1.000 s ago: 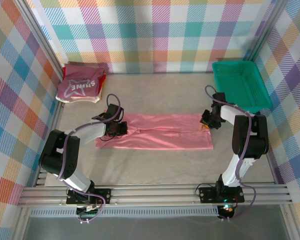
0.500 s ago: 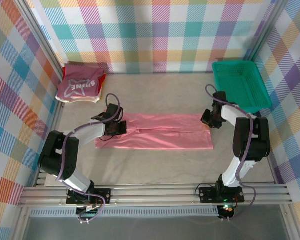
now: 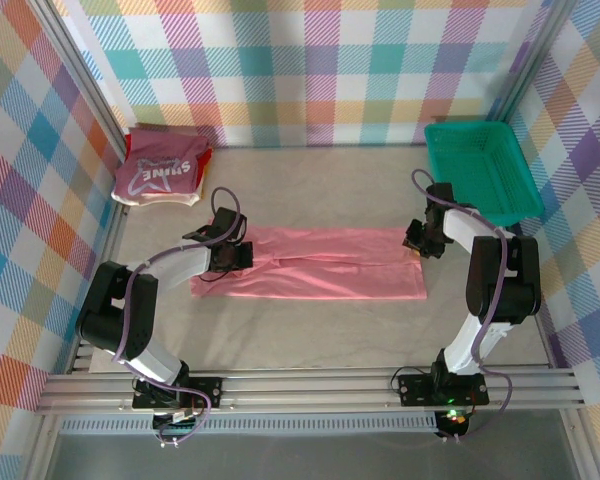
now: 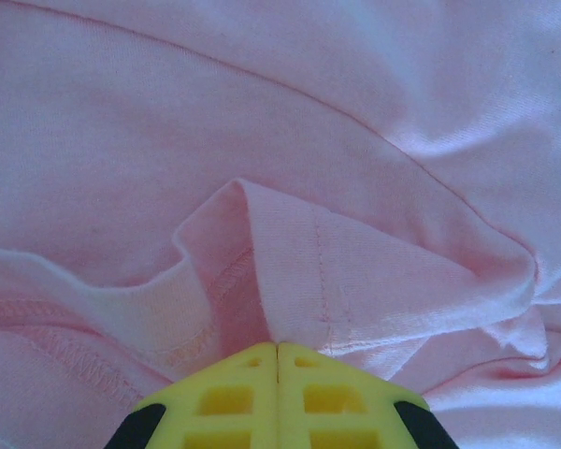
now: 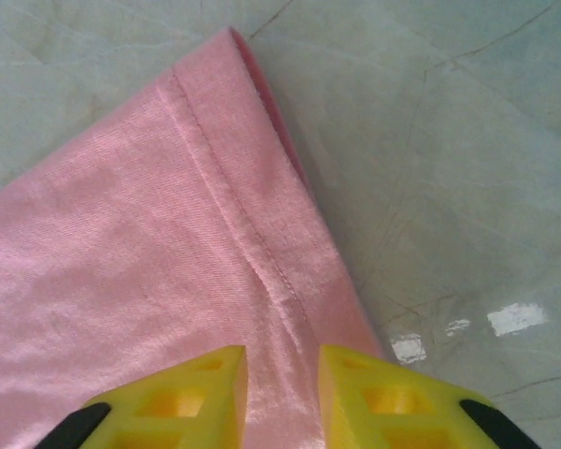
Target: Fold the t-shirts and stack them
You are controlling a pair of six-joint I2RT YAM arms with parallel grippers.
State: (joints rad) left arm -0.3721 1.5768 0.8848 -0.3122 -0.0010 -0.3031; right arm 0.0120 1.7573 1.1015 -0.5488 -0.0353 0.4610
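Salmon-pink t-shirt (image 3: 320,265) is pinched at 9 o'clock by left tool (image 4: 278,348) for folding, right tool (image 5: 282,357) spread at 3 o'clock.

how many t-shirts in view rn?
4: salmon-pink shirt flat mid-table; lettered dark pink shirt atop the far-left stack, cream shirt and red shirt peeking beneath. More may be hidden.

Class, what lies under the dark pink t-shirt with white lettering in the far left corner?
Under the dark pink t-shirt, a cream folded edge shows at its near side and a red edge at its right. The rest of both is covered.
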